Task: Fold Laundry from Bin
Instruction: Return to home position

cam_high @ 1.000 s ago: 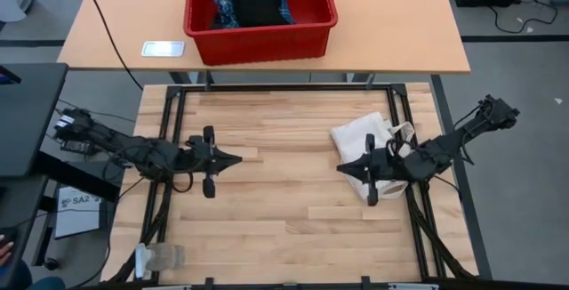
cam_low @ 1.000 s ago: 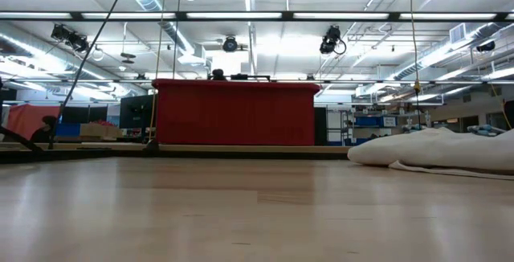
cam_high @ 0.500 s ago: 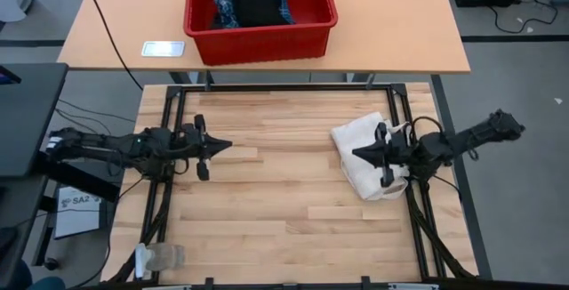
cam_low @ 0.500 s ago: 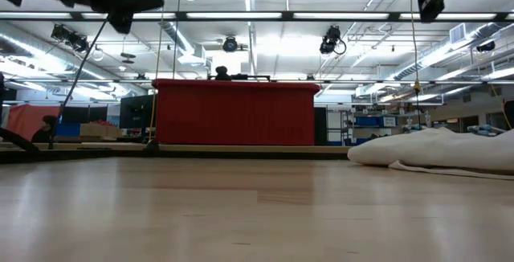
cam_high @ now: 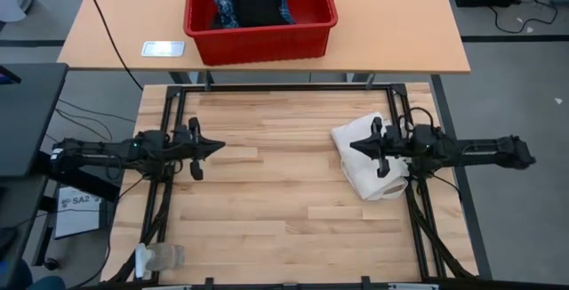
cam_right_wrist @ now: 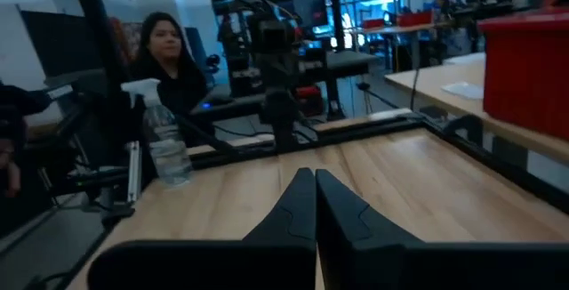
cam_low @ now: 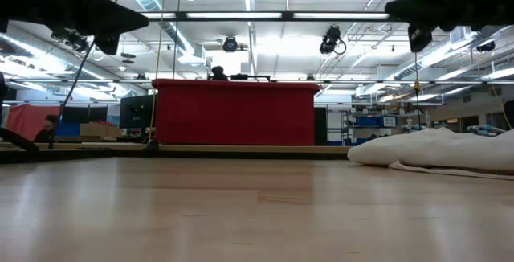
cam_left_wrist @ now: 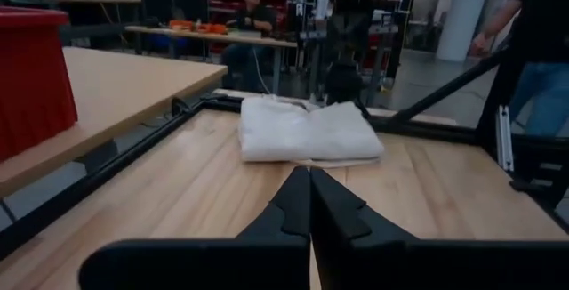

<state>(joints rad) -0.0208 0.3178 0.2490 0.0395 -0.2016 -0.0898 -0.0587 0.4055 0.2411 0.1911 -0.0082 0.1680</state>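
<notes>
- We see the laundry (cam_high: 256, 4) stacked inside the red bin (cam_high: 260, 45), top centre.
- Our left gripper (cam_high: 218, 147), centre left, holds its fingers pressed together.
- Our right gripper (cam_high: 355, 148), centre right above the white bag (cam_high: 357, 176), does likewise.

Near tabletop: I see a pale wood-plank tabletop (cam_high: 284, 210).
On it: folded white fabric bag (cam_high: 364, 181), right side; clear plastic spray bottle (cam_high: 160, 256), front-left corner.
Far tabletop: smooth tan tabletop (cam_high: 400, 23).
On it: bright red plastic bin (cam_high: 258, 45); flat white rectangle (cam_high: 163, 49).

bin (cam_high: 260, 45) far rim: cropped | laundry (cam_high: 256, 4): seemingly stacked; lower pieces hidden
</notes>
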